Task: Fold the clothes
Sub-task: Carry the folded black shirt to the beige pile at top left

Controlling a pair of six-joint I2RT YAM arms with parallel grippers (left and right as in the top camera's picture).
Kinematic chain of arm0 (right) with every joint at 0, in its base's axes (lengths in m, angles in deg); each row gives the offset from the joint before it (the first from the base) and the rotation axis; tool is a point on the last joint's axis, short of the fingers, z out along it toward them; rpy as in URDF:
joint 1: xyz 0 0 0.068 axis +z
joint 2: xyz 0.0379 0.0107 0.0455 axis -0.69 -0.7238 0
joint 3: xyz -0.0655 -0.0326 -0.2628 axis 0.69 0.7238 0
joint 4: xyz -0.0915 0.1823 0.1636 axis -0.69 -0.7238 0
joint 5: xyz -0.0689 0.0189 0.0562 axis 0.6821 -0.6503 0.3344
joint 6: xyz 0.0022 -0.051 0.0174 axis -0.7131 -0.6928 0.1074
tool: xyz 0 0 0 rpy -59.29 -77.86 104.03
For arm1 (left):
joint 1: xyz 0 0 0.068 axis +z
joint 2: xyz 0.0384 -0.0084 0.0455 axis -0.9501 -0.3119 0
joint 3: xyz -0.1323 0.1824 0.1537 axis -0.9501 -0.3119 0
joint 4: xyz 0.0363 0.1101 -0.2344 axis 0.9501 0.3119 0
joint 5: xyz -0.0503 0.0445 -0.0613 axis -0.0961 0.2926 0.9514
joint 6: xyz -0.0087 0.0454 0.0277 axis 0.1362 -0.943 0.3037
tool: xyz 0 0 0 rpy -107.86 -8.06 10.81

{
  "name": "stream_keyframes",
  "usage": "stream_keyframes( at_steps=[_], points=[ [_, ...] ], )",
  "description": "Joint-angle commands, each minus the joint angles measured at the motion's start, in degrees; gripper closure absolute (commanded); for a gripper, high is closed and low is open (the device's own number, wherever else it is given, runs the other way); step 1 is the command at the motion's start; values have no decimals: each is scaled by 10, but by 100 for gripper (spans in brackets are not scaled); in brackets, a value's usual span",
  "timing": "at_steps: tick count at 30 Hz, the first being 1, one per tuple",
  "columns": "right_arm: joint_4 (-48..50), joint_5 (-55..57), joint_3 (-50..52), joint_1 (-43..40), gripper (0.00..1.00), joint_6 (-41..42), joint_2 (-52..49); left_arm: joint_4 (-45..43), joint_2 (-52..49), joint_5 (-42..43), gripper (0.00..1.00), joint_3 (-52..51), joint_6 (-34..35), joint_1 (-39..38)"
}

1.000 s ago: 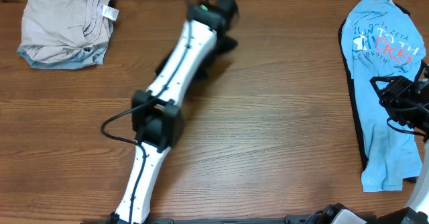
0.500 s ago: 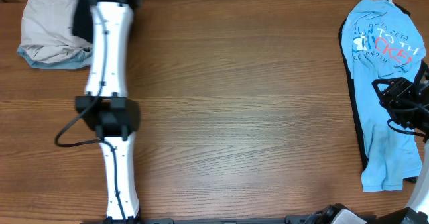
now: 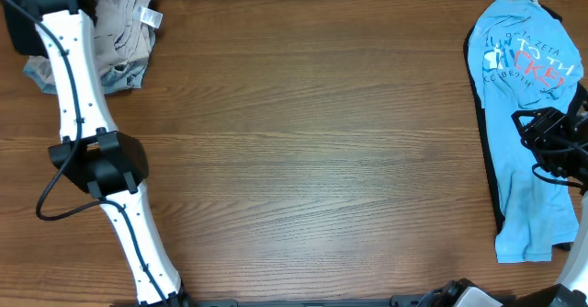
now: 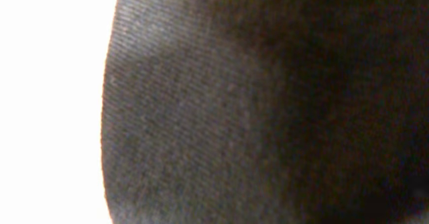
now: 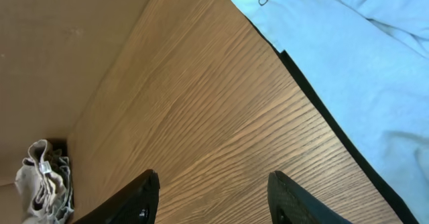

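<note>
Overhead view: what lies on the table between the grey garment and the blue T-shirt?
Nothing: the overhead view shows only bare wooden table between the grey garment and the blue T-shirt.

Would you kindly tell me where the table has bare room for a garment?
The table is bare across its middle, between the left arm and the blue T-shirt. Crowded: the far-left corner, where that arm crosses the grey garment, and the right edge, with the right claw.
</note>
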Motion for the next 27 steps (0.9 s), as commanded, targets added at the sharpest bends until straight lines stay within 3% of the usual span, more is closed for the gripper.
stream_keyframes(
  at_steps=[1, 13, 15, 16, 17, 19, 21, 27],
  points=[
    [3, 3, -6, -2, 44, -2, 13, -21, 0, 3, 96, -17, 12, -2],
    [3, 3, -6, -2, 44, 0, 13, -97, -1, 21, 95, -95, 15, -2],
    [2, 3, -6, -2, 44, 0, 13, -110, -1, 56, 81, -101, 14, -2],
    [2, 3, -6, -2, 44, 0, 13, -115, -1, 75, 63, -102, 14, -2],
    [2, 3, -6, -2, 44, 0, 13, -121, -1, 93, 37, -103, 14, -2],
    [2, 2, -6, -2, 43, 2, 13, -138, -1, 128, 11, -103, 14, -2],
    [2, -2, -6, -2, 44, 2, 13, -158, -1, 148, 0, -103, 13, -3],
    [3, -2, -6, -1, 44, 7, 13, -186, 13, 151, 0, -96, 6, -19]
  ],
)
